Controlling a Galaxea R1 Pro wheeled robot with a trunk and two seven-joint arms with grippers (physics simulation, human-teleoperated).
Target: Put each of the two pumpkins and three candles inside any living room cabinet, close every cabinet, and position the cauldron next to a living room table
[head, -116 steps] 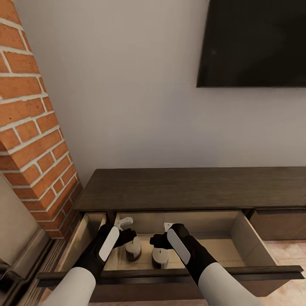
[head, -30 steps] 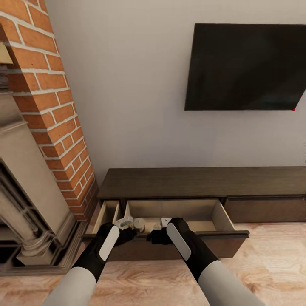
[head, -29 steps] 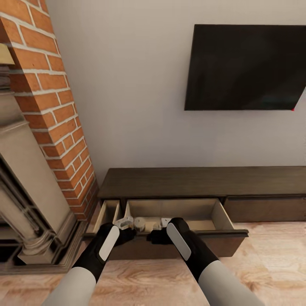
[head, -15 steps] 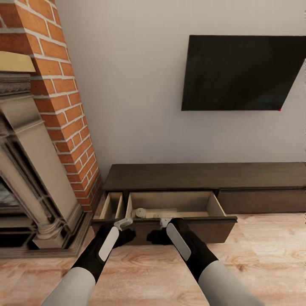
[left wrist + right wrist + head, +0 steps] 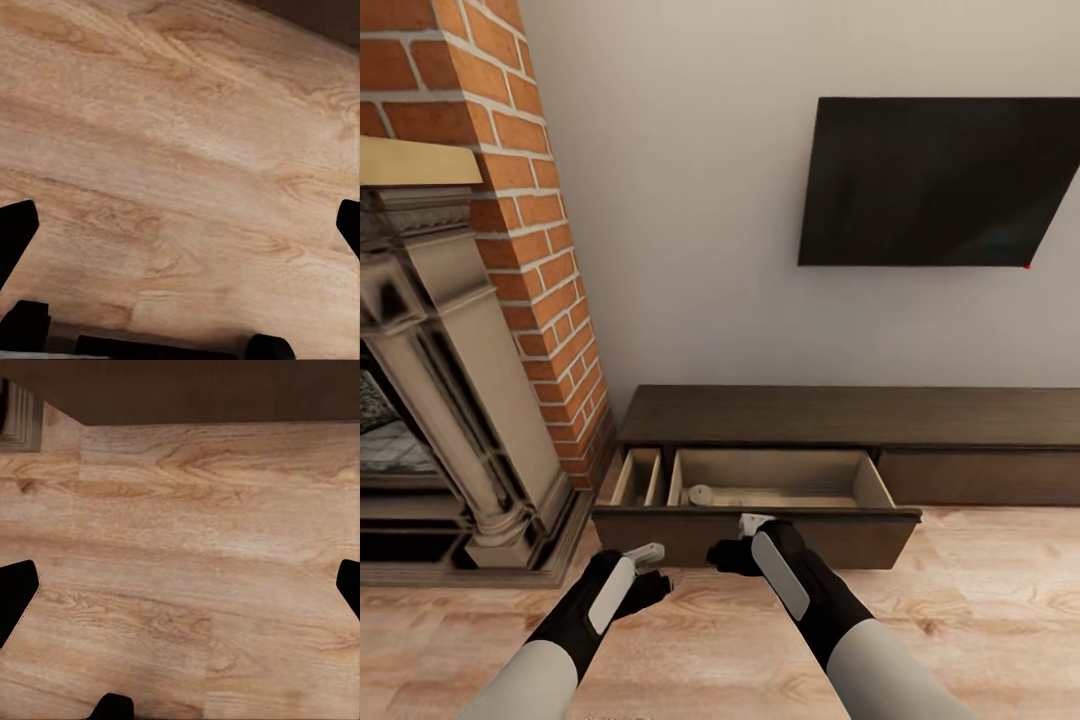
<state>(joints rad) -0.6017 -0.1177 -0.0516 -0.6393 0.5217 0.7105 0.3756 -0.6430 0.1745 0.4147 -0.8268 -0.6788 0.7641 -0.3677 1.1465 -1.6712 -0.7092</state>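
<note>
Reaching forward and down from the bottom of the head view, both arms are hovering over the wood-plank floor [image 5: 980, 600] in front of the cabinet [image 5: 840, 415]. Left arm is angling in from lower left, forearm white, wrist black, its left end effector [image 5: 650, 553] sitting short of the drawer front, fingers spread wide with nothing between them; wrist view is showing the black fingertips [image 5: 16, 232] at the picture's edges over bare planks. Right arm is coming in from lower right, bent inward, its right end effector [image 5: 752, 522] just at the front panel of the open drawer [image 5: 760, 525]; it is open too, empty, tips [image 5: 18, 589] far apart over floor with the dark drawer front [image 5: 202, 390] beyond. Drawer is standing pulled out, one beige candle [image 5: 701, 494] sitting inside near its left end. Second cabinet front [image 5: 970, 478] is sitting shut. Brick fireplace [image 5: 470, 350] is standing at left, black TV [image 5: 940, 180] hanging on the wall above
</note>
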